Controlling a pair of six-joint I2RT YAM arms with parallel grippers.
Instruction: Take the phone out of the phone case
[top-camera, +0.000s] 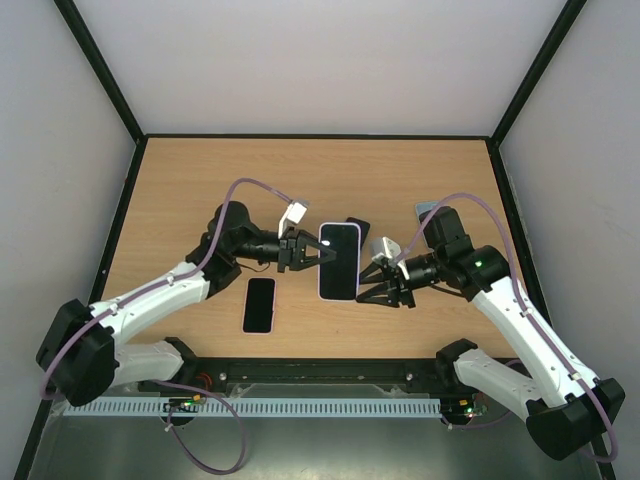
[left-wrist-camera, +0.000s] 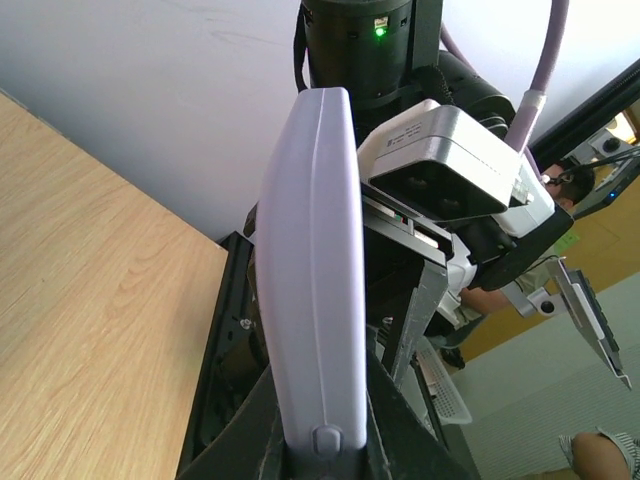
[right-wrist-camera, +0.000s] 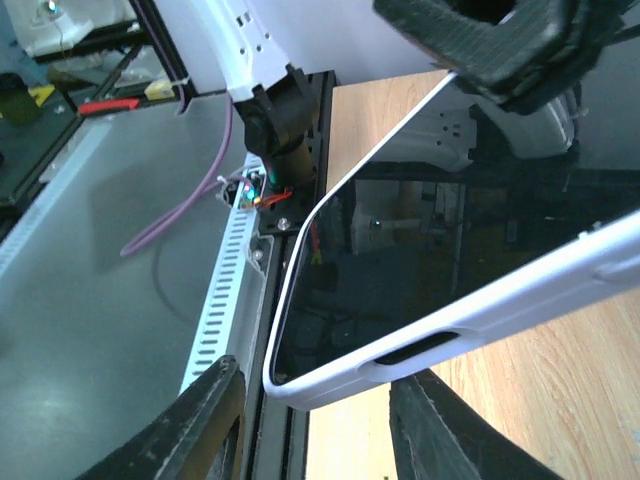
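Note:
A phone with a dark screen sits in a pale lilac case, held above the table's middle. My left gripper is shut on the case's left long edge. In the left wrist view the case stands edge-on between my left gripper's fingers. My right gripper is open at the phone's near right corner. In the right wrist view that corner of the case and the dark screen lie between my right gripper's spread fingers, with no contact visible.
A phone with a black screen and a pink rim lies flat on the wooden table, near left of the held phone. A dark flat object lies just behind the held phone. A black rail runs along the near edge. White walls enclose the table.

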